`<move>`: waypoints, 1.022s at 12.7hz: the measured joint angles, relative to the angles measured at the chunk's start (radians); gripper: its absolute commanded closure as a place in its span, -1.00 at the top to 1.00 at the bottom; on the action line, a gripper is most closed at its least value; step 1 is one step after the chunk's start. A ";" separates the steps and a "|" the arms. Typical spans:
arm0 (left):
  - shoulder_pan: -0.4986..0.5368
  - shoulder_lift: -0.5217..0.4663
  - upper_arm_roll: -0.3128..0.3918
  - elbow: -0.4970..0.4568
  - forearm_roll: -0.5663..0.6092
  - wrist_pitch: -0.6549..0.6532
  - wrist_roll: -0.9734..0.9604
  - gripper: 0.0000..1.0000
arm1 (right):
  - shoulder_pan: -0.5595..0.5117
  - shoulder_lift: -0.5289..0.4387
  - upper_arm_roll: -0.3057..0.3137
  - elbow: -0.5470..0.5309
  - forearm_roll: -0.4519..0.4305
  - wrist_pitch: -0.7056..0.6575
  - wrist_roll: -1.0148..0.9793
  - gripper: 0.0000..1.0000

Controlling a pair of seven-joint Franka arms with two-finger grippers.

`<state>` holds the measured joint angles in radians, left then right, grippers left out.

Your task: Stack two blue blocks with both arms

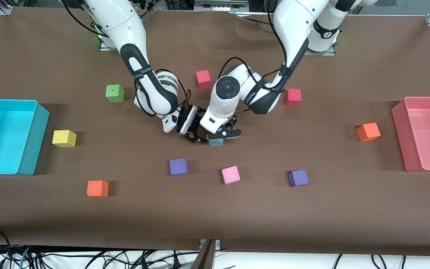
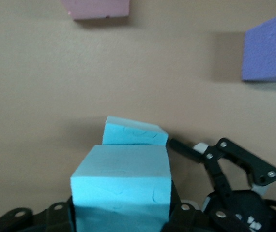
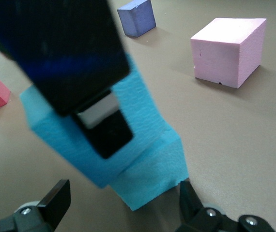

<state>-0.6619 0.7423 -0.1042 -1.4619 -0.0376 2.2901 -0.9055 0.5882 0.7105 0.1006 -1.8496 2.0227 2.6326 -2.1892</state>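
My left gripper (image 1: 221, 136) is opening around one sky-blue block (image 2: 121, 181) over the middle of the table. It sits partly over the second sky-blue block (image 2: 134, 132), offset from it. In the right wrist view the upper block (image 3: 55, 123) overlaps the lower block (image 3: 152, 174), which lies on the table. My right gripper (image 1: 194, 135) is open, low beside the left gripper, with its fingers (image 3: 55, 198) either side of the lower block. In the front view only a sliver of blue block (image 1: 215, 142) shows under the left gripper.
A pink cube (image 1: 230, 175) and two purple cubes (image 1: 178, 167) (image 1: 298, 178) lie nearer the camera. Red cubes (image 1: 203, 79) (image 1: 292, 97) and a green cube (image 1: 114, 93) lie nearer the bases. A cyan bin (image 1: 32, 149) and a pink bin (image 1: 399, 127) stand at the table ends.
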 measured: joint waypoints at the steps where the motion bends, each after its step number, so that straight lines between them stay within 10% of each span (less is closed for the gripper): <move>1: 0.000 0.001 0.001 0.000 0.000 0.010 0.000 0.99 | 0.000 0.000 0.000 0.001 0.000 0.000 0.000 0.99; 8: 0.016 -0.022 0.029 0.015 0.000 0.005 0.022 1.00 | -0.004 -0.021 -0.006 -0.031 0.000 0.001 0.003 0.99; 13: 0.233 -0.243 -0.009 -0.111 0.000 -0.116 0.150 1.00 | -0.053 -0.215 -0.005 -0.251 -0.096 -0.002 0.196 0.98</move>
<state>-0.4291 0.4989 -0.1132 -1.5734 -0.0376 2.1738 -0.7558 0.5348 0.4956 0.0959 -2.1008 1.9266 2.6304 -1.9927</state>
